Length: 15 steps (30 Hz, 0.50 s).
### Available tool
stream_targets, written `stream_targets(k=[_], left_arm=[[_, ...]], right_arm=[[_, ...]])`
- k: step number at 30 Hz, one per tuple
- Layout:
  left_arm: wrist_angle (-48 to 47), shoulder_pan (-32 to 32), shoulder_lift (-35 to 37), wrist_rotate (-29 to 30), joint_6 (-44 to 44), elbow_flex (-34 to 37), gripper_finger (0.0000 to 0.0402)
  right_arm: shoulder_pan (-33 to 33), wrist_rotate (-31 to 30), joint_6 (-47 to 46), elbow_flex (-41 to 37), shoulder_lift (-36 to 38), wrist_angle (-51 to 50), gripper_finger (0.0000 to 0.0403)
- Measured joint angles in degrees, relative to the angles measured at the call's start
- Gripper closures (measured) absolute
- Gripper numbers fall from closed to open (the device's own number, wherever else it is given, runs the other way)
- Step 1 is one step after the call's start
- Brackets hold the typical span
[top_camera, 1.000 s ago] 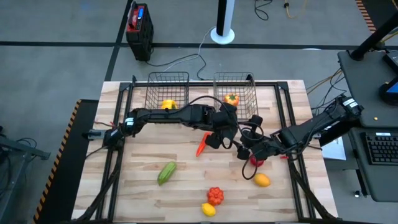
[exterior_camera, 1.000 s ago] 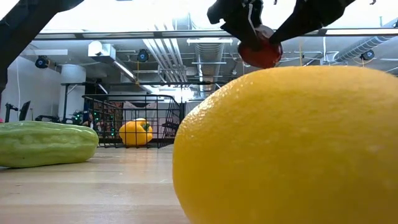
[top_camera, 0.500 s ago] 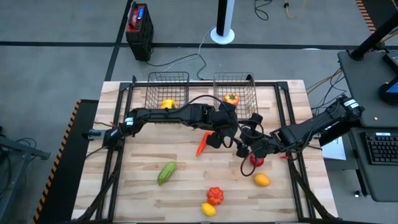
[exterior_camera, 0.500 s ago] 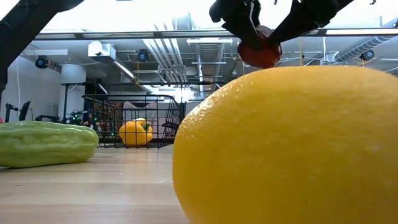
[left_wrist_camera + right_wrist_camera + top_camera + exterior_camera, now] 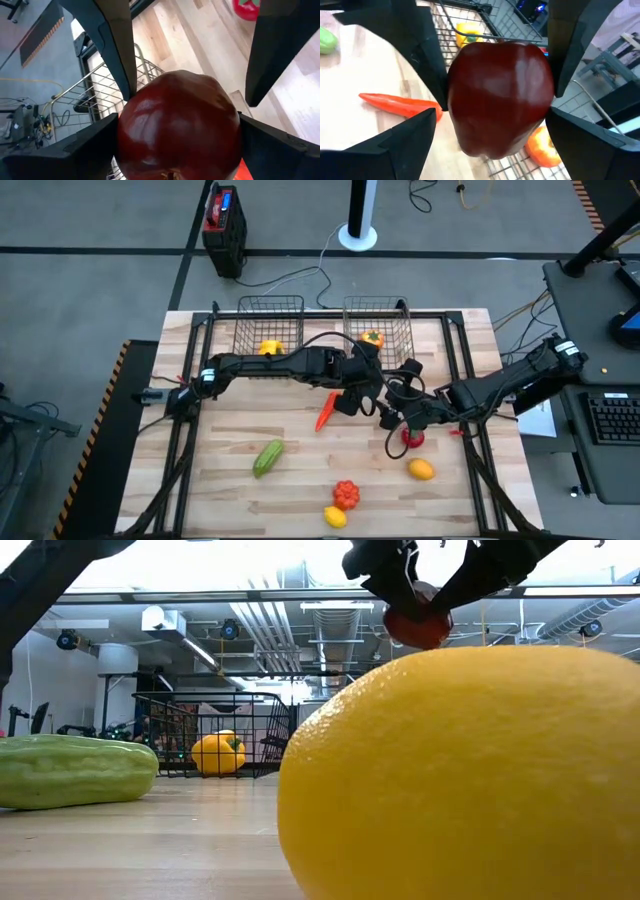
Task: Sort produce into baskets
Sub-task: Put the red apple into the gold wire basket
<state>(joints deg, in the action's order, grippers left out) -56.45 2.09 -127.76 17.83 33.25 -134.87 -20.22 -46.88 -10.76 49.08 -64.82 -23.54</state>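
Observation:
A dark red apple (image 5: 177,127) hangs in the air over the table's right middle, between both grippers. My left gripper (image 5: 179,127) reaches in from the table's left and is shut on it. My right gripper (image 5: 490,117) comes from the right and is open. Its fingers stand on either side of the same apple (image 5: 500,95), with a sliver of gap beside one finger (image 5: 422,130). In the low view the apple (image 5: 420,625) shows high up between dark fingers. In the high view the grippers (image 5: 392,405) hide it. My left gripper pinches the apple's two opposite sides (image 5: 131,135) between its two fingers. It comes slanting down from the table's left. The apple is lifted clear of the table. My right gripper: whether its other finger (image 5: 560,130) touches the apple I cannot tell.
On the table lie a carrot (image 5: 325,412), a tomato (image 5: 412,438) below the grippers, an orange-yellow fruit (image 5: 422,470), a cucumber (image 5: 268,457), a red pepper (image 5: 346,494) and a lemon (image 5: 335,517). The left basket (image 5: 270,310) holds a yellow pepper (image 5: 270,348). The right basket (image 5: 378,306) holds an orange piece (image 5: 372,338).

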Motion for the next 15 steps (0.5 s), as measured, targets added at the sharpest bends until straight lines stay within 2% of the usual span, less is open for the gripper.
stream_targets(k=[4,15], left_arm=[[0.84,-0.04,0.14,0.41,-0.88,0.00,0.0056],[2.67,0.01,0.28,-0.11,-1.39,-0.09,0.0056]], right_arm=[[0.69,-3.07,2.85,0.00,-0.13,-0.17,0.0039],[2.15,-3.67,6.77,-0.02,-0.13,-0.19,0.0039]])
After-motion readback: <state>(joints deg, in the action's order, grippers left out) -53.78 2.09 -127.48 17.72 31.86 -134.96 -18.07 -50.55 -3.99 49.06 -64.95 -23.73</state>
